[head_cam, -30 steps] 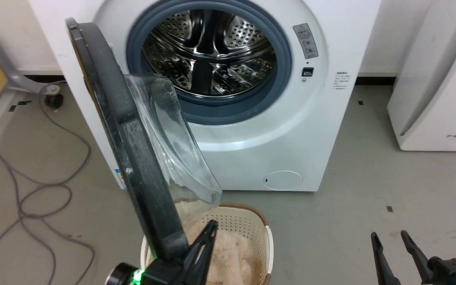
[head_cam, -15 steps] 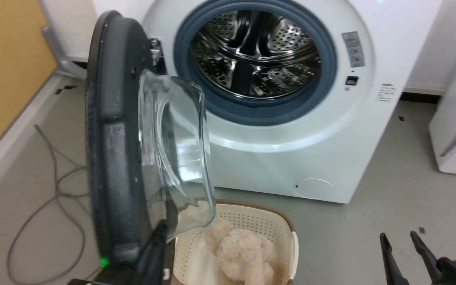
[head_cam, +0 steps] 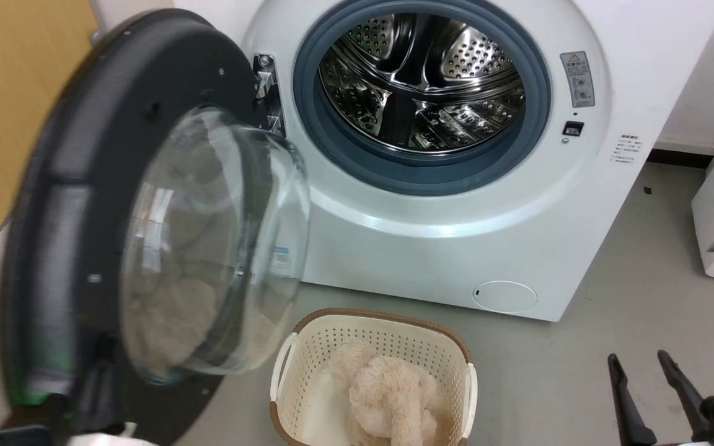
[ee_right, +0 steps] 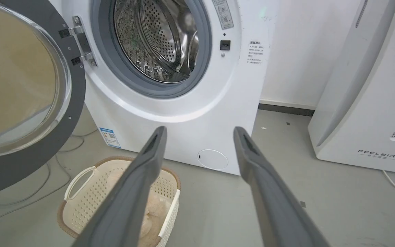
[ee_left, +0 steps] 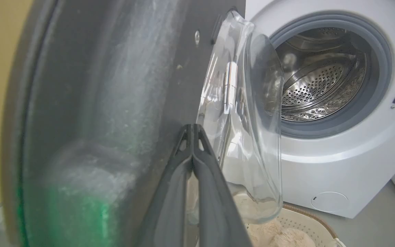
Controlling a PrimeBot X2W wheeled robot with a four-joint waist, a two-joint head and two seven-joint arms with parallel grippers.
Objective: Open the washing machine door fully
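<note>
The washing machine door stands wide open, hinged at the left edge of the washing machine. Its inner face and glass bowl are turned toward us, and the steel drum is bare. Our left gripper has its fingers pressed together, empty, tips against the door's dark ring just beside the bowl. Our right gripper is spread, holding nothing, over the floor, well apart from the machine. A basket of fluffy cloth sits on the floor in front.

Left jaws together, right jaws wide apart.
</note>
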